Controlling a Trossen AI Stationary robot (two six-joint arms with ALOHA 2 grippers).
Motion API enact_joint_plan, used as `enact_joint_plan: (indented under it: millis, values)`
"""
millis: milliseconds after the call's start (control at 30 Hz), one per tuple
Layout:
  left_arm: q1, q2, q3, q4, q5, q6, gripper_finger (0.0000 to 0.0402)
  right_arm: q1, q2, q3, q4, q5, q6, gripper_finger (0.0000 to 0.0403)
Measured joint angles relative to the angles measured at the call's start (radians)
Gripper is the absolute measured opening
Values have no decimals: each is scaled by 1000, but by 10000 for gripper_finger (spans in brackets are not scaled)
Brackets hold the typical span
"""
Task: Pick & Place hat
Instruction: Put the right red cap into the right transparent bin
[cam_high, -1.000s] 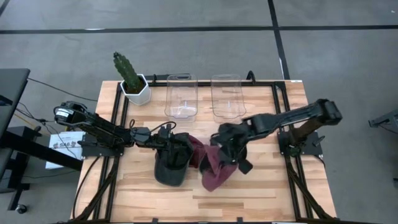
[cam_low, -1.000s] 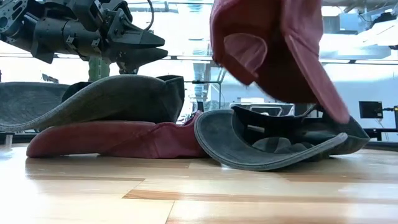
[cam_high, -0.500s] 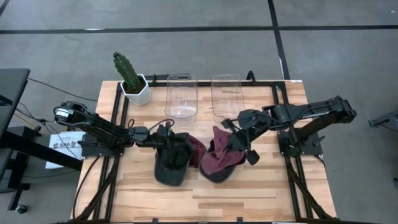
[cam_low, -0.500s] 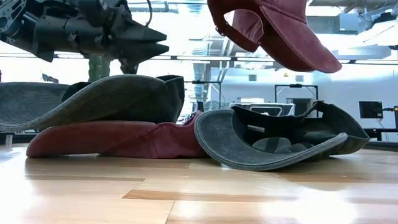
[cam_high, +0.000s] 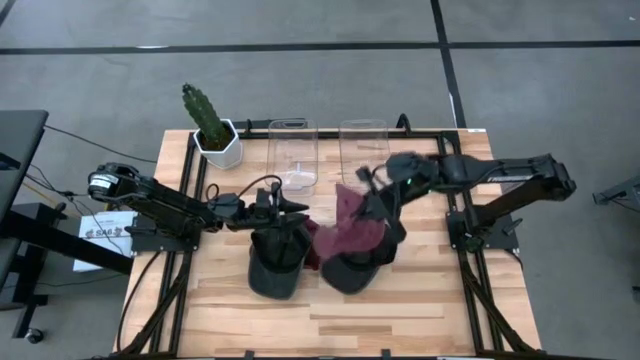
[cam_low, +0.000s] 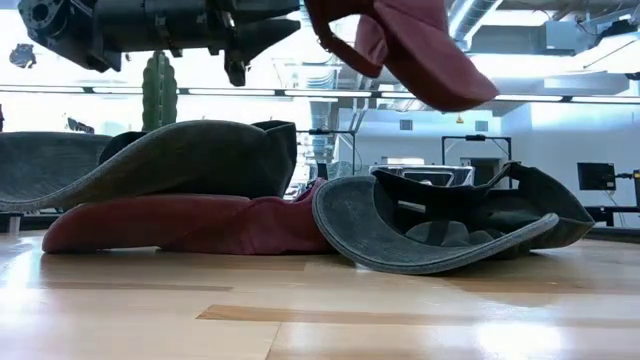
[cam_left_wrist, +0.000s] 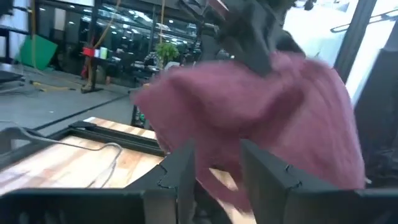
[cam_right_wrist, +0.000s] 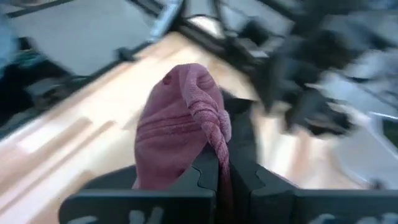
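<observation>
The low view cuts off the top of the lifted maroon hat (cam_low: 420, 50), so the right claw's grip on it cannot be seen there. The left wrist view is smeared, with the maroon fabric filling most of it.

The right claw (cam_right_wrist: 217, 168) is closed on the maroon hat, a fold of cloth pinched between its fingers (the right wrist view shows this plainly). From above, that claw (cam_high: 372, 205) holds the hat clear of the surface (cam_high: 420, 310), just in front of the two clear bins (cam_high: 292, 152), and above a dark hat (cam_high: 350, 270) lying upside down. The left claw (cam_high: 296, 208) hangs partly open above another dark hat (cam_high: 275, 262), gripping nothing; its fingers (cam_left_wrist: 186, 168) stand apart with a gap between them.

The low view shows a second maroon hat (cam_low: 170, 225) lying on the wood, pressed under the left dark hat's brim and touching the upturned one. The high view shows the potted cactus (cam_high: 212, 125) at the far left corner.
</observation>
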Motion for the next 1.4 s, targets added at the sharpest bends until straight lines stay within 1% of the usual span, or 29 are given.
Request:
enact_joint_plan:
  millis: [167, 367, 500, 633, 767, 833, 933, 1100, 1233, 1400]
  values:
    - [1, 0, -1, -27, -28, 7, 122, -119, -43, 0, 19, 69, 6, 0]
    - [1, 0, -1, -117, -100, 18, 122, -290, -58, 0, 43, 213, 28, 0]
    - [1, 0, -1, -149, -108, -2, 122, -425, -27, 0, 49, 246, 79, 0]
    - [1, 0, -2, -152, -108, -7, 122, -552, 35, 0, 89, 269, 157, 0]
    - [1, 0, -2, -164, -108, -7, 122, -635, 117, 1, 152, 304, 250, 0]
    - [1, 0, -2, -182, -108, -7, 122, -660, 162, 0, 177, 333, 313, 0]
    - [1, 0, -2, -208, -108, -8, 122, -682, 225, 0, 195, 408, 397, 0]
    - [1, 0, -2, -228, -108, -8, 122, -697, 312, 0, 223, 498, 461, 0]
    - [1, 0, -2, -242, -108, -8, 122, -692, 344, 0, 272, 497, 492, 0]
    - [1, 0, -2, -247, -108, -8, 122, -660, 331, 0, 303, 496, 507, 0]
